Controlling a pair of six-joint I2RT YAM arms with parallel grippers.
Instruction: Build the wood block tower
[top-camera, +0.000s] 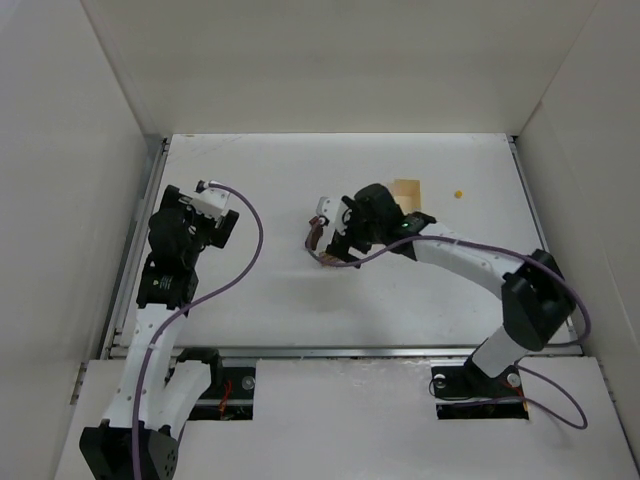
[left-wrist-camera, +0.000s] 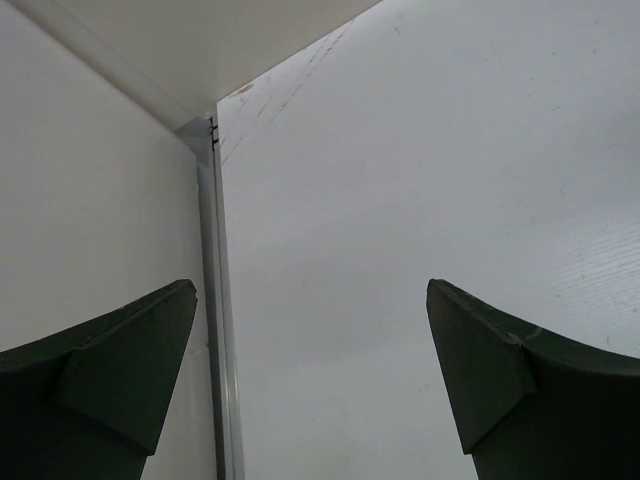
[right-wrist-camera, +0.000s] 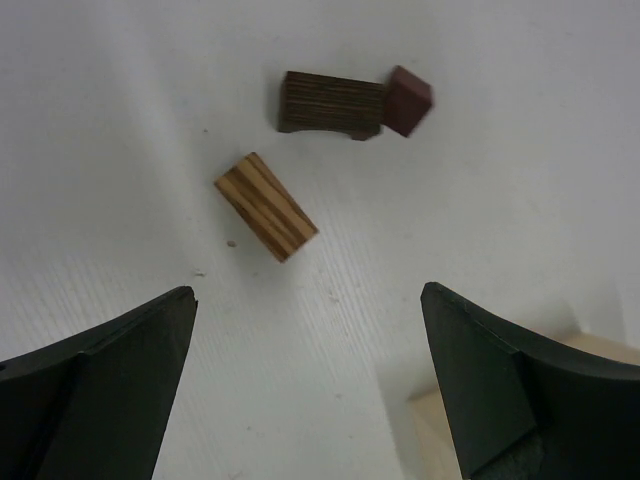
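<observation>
We see the right gripper with its fingers spread wide and nothing between them, poised above the white table. The wood block tower is not stacked: its pieces lie loose on the table in the upper middle of the right wrist view. A dark brown arch block lies flat, its right end touching a reddish-brown cube. Below and left of them, apart from both, a striped light-brown block lies on a slant. In the top view this spot falls near the centre of the frame, and a pale cream box sits just up and right of it, with a tiny yellow bead further right. The left gripper is likewise wide apart and empty, at the left of the top view, facing a metal rail by the wall
</observation>
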